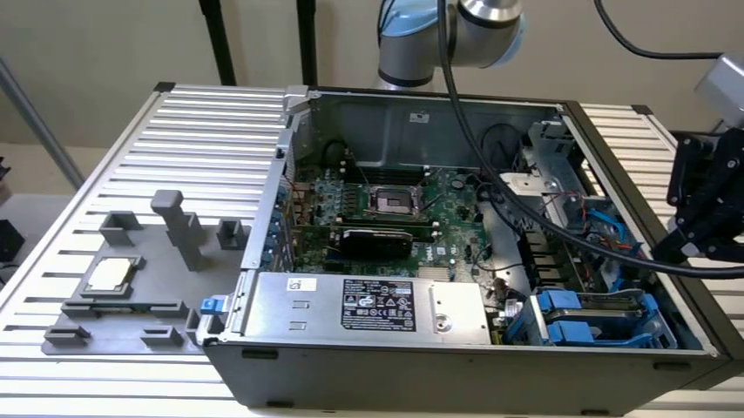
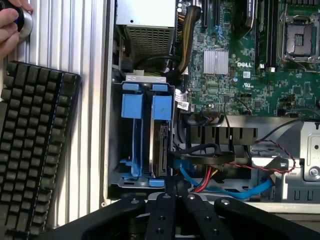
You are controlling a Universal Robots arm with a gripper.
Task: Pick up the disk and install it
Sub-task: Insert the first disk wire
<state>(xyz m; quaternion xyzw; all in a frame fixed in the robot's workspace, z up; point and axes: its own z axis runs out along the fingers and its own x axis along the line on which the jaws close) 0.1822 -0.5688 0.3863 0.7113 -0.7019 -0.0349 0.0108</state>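
Note:
The disk (image 2: 161,150) stands on edge in the drive cage (image 2: 112,150) at a corner of the open computer case. Its silver-grey side shows under a bright blue frame (image 2: 161,107). A second blue frame (image 2: 132,102) sits in the slot beside it. In the exterior view the blue frames (image 1: 578,315) are at the case's front corner, on the exterior view's right. My gripper (image 2: 175,187) hovers just outside the cage end, shut with nothing between its fingers (image 2: 162,205). In the exterior view the gripper (image 1: 698,222) hangs beyond the case's side wall, on the exterior view's right.
The open case (image 1: 465,383) holds a motherboard (image 1: 384,205), a grey power supply with a black label (image 1: 372,309), and blue and red cables (image 2: 220,187) by the cage. A keyboard (image 2: 32,150) lies beside the case. A hand (image 2: 11,25) rests on a round knob. A grey fixture carries a CPU chip (image 1: 111,274).

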